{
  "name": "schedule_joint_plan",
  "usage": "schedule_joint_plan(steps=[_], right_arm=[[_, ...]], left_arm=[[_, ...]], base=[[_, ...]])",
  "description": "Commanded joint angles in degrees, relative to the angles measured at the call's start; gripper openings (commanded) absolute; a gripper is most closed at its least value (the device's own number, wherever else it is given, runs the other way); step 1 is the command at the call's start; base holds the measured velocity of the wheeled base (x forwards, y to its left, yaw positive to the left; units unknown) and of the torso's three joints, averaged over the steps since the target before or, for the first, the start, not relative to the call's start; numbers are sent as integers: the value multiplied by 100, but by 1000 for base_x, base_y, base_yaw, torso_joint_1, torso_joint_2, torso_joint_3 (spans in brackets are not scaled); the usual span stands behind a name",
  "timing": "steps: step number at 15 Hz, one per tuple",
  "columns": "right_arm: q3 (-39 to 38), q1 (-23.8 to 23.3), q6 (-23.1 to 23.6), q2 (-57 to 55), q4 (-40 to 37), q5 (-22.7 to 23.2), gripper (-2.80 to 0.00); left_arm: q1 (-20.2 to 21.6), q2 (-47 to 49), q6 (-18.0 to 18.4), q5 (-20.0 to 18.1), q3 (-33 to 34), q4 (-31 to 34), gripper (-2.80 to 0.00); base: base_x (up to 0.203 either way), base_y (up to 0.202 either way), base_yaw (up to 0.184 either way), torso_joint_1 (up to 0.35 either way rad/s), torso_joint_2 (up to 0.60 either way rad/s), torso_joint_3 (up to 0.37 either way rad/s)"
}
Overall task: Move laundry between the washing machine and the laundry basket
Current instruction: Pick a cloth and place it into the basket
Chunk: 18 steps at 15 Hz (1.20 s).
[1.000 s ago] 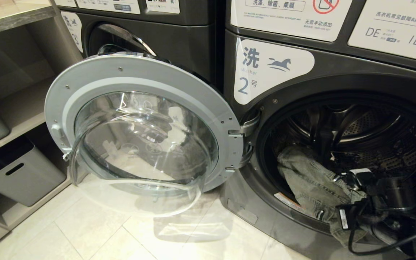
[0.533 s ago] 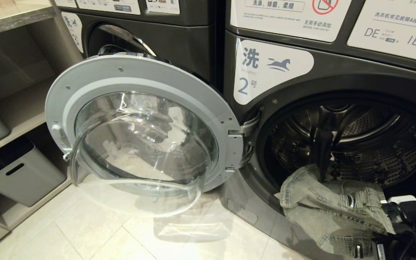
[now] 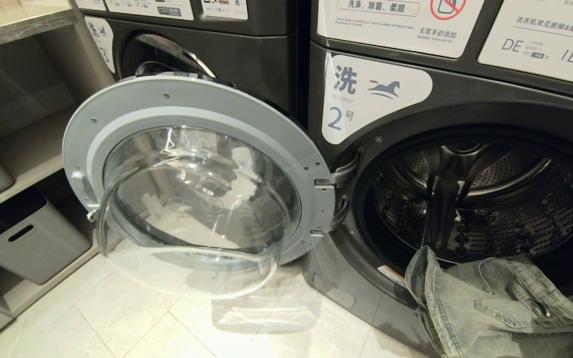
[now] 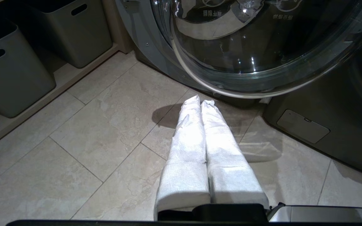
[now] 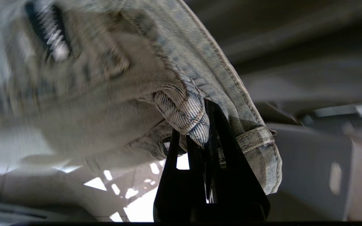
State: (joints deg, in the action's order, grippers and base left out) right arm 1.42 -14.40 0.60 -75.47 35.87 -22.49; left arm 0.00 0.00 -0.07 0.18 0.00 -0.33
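Observation:
A pale blue denim garment [image 3: 495,308] hangs over the lower lip of washing machine number 2 [image 3: 376,94], half out of the open drum [image 3: 480,199]. In the right wrist view my right gripper [image 5: 204,110] is shut on a fold of that denim garment [image 5: 181,110], which drapes over both black fingers. The right arm itself is below the head view's lower right corner. My left gripper [image 4: 200,102] is parked low over the floor tiles, its two white-wrapped fingers pressed together on nothing. The laundry basket is out of view.
The round glass door [image 3: 197,184] stands swung wide open to the left of the drum. Grey storage bins [image 3: 28,238] sit on low shelves at the far left. Beige floor tiles [image 3: 132,318] lie in front of the machines.
The denim garment has been dragged from inside the drum out over its lower lip toward the lower right. My right arm has drawn back out of the head view.

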Motion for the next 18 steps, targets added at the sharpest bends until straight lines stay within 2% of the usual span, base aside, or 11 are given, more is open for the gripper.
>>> schedule_joint_plan(steps=[1, 8, 13, 16, 18], right_arm=[[-25, -495, 5, 63, -47, -27, -280], [-68, -2247, 50, 270, -566, -45, -280], [-130, -3630, 654, 605, -691, -107, -280], [-256, -4165, 710, 903, -690, -192, -280], [-301, -4712, 710, 996, -693, -194, -280]], left_arm=[[0, 0, -1, -1, 0, -2, -280], [0, 0, -1, -1, 0, -2, -280], [0, 0, -1, -1, 0, -2, -280], [0, 0, -1, -1, 0, -2, -280], [0, 0, -1, -1, 0, -2, -280]], base=[[0, 0, 0, 0, 0, 0], [0, 0, 0, 0, 0, 0], [0, 0, 0, 0, 0, 0], [0, 0, 0, 0, 0, 0], [0, 0, 0, 0, 0, 0]])
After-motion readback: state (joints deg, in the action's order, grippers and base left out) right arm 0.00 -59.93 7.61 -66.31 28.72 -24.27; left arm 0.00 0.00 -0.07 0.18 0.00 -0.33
